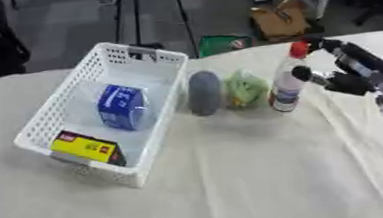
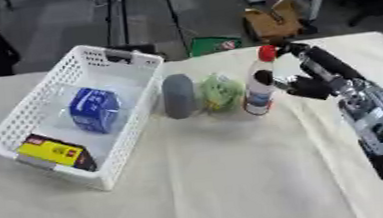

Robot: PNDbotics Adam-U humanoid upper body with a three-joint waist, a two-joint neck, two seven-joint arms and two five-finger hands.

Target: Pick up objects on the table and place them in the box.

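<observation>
right hand has fingers spread open beside the upright bottle, red cap up, near the table's far edge.

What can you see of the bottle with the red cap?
The bottle looks like clear plastic with a red cap and a label low on its body. It stands upright on the cloth, right of the green thing. The right hand is at its right side with fingers against it; a closed grip cannot be confirmed.
</observation>
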